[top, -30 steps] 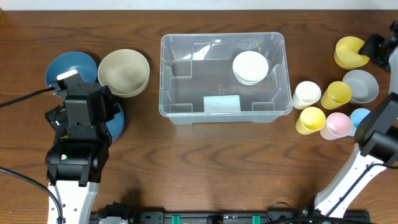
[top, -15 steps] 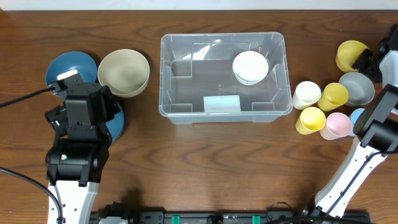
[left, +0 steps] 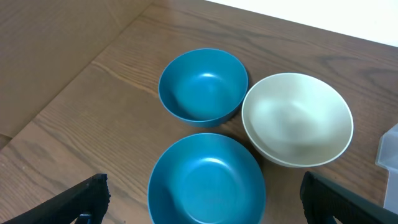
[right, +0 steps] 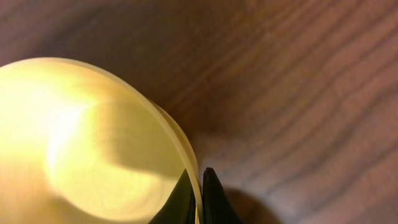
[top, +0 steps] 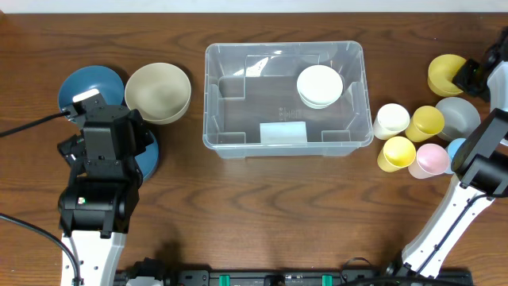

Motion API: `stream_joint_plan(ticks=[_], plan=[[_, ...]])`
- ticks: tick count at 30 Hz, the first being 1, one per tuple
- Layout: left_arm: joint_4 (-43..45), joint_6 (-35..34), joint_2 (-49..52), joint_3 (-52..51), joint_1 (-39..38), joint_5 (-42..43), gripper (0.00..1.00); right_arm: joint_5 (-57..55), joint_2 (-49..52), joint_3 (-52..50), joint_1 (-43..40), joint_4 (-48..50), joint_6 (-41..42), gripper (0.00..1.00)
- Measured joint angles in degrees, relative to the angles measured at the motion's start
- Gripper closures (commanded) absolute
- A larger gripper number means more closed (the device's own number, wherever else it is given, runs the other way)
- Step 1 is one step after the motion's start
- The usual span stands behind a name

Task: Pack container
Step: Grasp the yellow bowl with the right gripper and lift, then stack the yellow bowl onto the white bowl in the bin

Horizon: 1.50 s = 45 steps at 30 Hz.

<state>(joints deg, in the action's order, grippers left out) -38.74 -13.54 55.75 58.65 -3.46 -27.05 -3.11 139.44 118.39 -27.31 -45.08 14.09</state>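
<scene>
At the far left of the overhead view, a blue bowl (top: 89, 83) sits on the wooden table (top: 262, 206). A second blue bowl (top: 152, 156) just below it is mostly hidden under the left arm, and a beige bowl (top: 158, 92) sits just to their right. The left wrist view shows the three bowls close together, the beige one touching or nearly touching the upper blue one. The left gripper (left: 202, 190) hangs above the nearer blue bowl with its jaws spread wide and nothing between them. In the middle of the table stands the container (top: 238, 111), a clear bin with a pale label (top: 283, 133) on its lower wall. Inside it, a stack of white bowls (top: 320, 86) rests in the upper right corner. Just right of the bin is a cluster of small pieces: a cream cup (top: 391, 121), a yellow cup (top: 429, 120), a second yellow cup (top: 396, 152) below them, a pink cup (top: 432, 159), a grey bowl (top: 459, 115) and a light blue cup (top: 459, 148) partly behind the right arm. At the upper right edge, apart from the cluster, stands a large yellow bowl (top: 444, 74). The right gripper (top: 468, 75) is pinched narrow onto its rim, and the right wrist view shows the thin yellow wall clamped between the two dark fingertips (right: 211, 196).
</scene>
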Motion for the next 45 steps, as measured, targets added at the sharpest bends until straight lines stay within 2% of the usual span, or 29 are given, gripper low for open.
stream_joint_plan(ticks=[7, 14, 19, 24, 27, 33, 45], plan=[[0.0, 0.0, 0.0, 0.0, 0.0, 0.0, 0.02, 0.6, -1.0, 5.8, 0.0, -6.6, 0.0, 0.99], [0.0, 0.0, 0.0, 0.0, 0.0, 0.0, 0.02, 7.8, -12.0, 9.9, 2.8, -10.4, 0.0, 0.99], [0.0, 0.0, 0.0, 0.0, 0.0, 0.0, 0.02, 14.1, -23.3, 11.6, 10.5, -13.2, -0.3, 0.99], [0.0, 0.0, 0.0, 0.0, 0.0, 0.0, 0.02, 15.6, -28.8, 12.7, 22.3, -16.7, -1.5, 0.99], [0.0, 0.0, 0.0, 0.0, 0.0, 0.0, 0.02, 14.1, -28.2, 12.6, 29.2, -18.0, -1.8, 0.99], [0.0, 0.0, 0.0, 0.0, 0.0, 0.0, 0.02, 9.0, -23.9, 9.4, 36.6, -18.6, -2.1, 0.99], [0.0, 0.0, 0.0, 0.0, 0.0, 0.0, 0.02, 2.1, -18.0, 2.9, 38.4, -17.2, -1.6, 0.99]])
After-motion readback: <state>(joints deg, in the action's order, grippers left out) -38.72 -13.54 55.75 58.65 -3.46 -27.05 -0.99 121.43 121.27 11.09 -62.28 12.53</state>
